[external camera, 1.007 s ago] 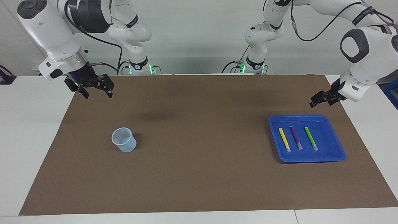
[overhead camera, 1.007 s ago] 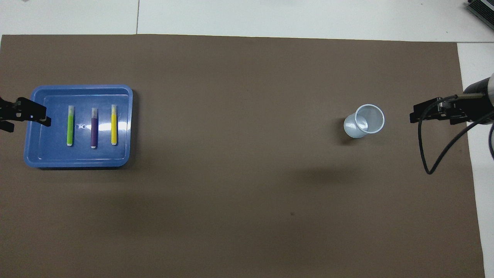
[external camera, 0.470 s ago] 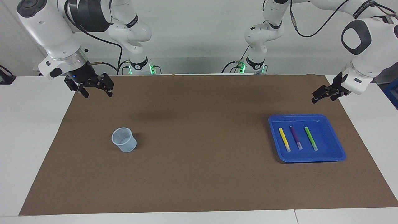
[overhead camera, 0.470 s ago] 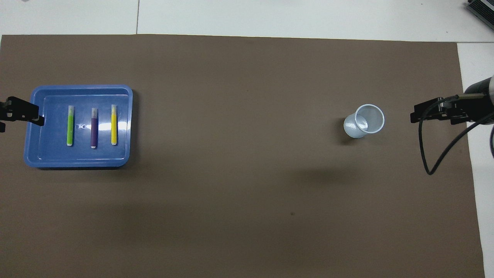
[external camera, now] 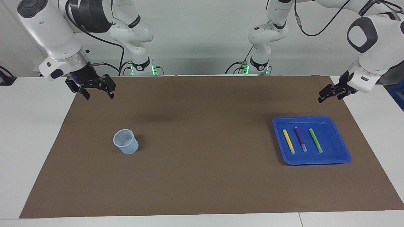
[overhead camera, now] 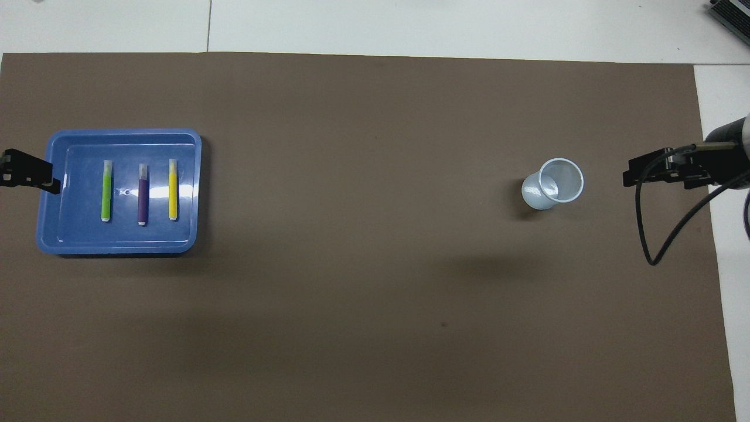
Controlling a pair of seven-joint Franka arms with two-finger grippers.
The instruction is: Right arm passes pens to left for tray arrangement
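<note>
The right gripper [external camera: 96, 93] hangs over the mat's [external camera: 202, 176] corner at the right arm's end, jaws spread and holding nothing. Farther from the robots stands the cup [external camera: 126, 141], upright on the mat. At the left arm's end lies the tray [external camera: 334, 126], and in it the three pens rest side by side, apart — yellow pen [external camera: 288, 141], purple pen [external camera: 300, 139], green pen [external camera: 315, 140]. The left gripper [external camera: 329, 94] hovers empty over the mat's edge — its fingers spread too.
</note>
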